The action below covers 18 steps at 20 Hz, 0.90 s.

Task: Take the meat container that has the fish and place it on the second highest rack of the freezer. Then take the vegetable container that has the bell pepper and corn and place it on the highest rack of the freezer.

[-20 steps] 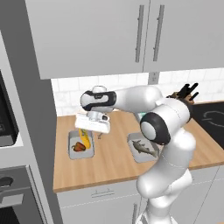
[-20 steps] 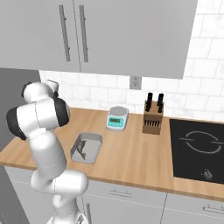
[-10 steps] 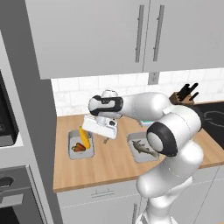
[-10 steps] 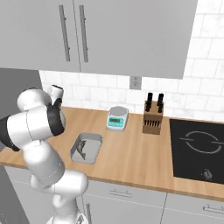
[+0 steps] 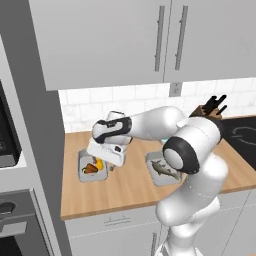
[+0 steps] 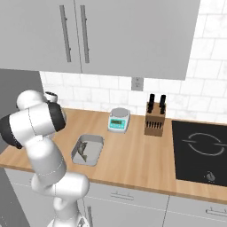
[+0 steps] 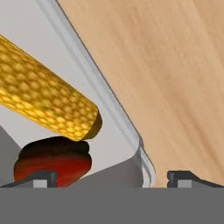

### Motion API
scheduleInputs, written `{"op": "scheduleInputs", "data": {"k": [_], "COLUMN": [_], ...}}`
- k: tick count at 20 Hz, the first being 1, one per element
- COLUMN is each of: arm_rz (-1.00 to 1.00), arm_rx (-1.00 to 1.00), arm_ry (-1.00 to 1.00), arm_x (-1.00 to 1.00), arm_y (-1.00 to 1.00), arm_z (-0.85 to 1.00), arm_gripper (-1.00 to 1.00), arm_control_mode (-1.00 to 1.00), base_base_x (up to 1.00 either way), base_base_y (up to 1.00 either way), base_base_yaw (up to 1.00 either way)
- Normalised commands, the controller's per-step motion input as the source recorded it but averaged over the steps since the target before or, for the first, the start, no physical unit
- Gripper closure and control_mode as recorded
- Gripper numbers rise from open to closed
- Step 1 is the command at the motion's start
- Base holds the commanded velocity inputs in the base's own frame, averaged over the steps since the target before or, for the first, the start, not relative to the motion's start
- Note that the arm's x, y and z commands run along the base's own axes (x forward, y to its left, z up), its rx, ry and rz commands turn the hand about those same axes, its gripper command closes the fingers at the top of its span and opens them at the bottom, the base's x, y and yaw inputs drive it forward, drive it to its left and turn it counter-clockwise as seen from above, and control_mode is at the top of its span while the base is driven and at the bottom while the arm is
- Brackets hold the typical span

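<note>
Wall cupboards point(image 5: 125, 40) span the top, white doors with bar handles. Grey tall cabinet side point(image 5: 30, 150) sits at the left of the left base view; can't tell from here if that's the freezer.

Wooden counter point(image 6: 133, 155) runs wall to wall, dark cooktop point(image 6: 199, 150) at its right end.

My arm reaches left across the counter in the left base view, hand low over the left tray.

2 trays on the counter, well apart. Vegetable container point(image 5: 82, 172) is the left 1, near the tall cabinet. Meat container point(image 6: 94, 142) is the right 1, partly behind my elbow in the left base view, unobstructed in the right base view.

Knife block point(image 6: 155, 119) stands at the back by the wall, kitchen scale point(image 6: 119, 119) just left of it.

Corn point(image 7: 43, 100) lies diagonal in the vegetable container, touching or just over the bell pepper point(image 7: 54, 159). Fish point(image 6: 82, 153) lies in the meat container.

My gripper point(image 7: 113, 177) is parted: 1 tip inside the tray by the pepper, the other outside over bare wood, tray rim between them. Nothing clamped; rim contact, can't tell.
</note>
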Motion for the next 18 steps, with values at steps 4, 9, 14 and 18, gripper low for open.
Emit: {"op": "scheduleInputs", "data": {"k": [4,9,14,18], "arm_rz": [-0.15,-0.14,-0.09,-0.05], "arm_rx": [0.03,-0.03,-0.08,-0.07], "arm_ry": [0.03,0.09,0.06,0.12], "arm_x": [0.0,0.0,0.01,0.01], "arm_y": [-0.45,-0.02,0.26,0.07], "arm_z": [0.03,-0.13,-0.25,-0.39], "arm_gripper": [-1.0,-1.0,-1.0,-1.0], "arm_control_mode": [-1.0,-1.0,-1.0,-1.0], "base_base_x": [0.0,0.0,0.0,0.0], "base_base_y": [0.0,0.0,0.0,0.0], "base_base_yaw": [0.0,0.0,0.0,0.0]}}
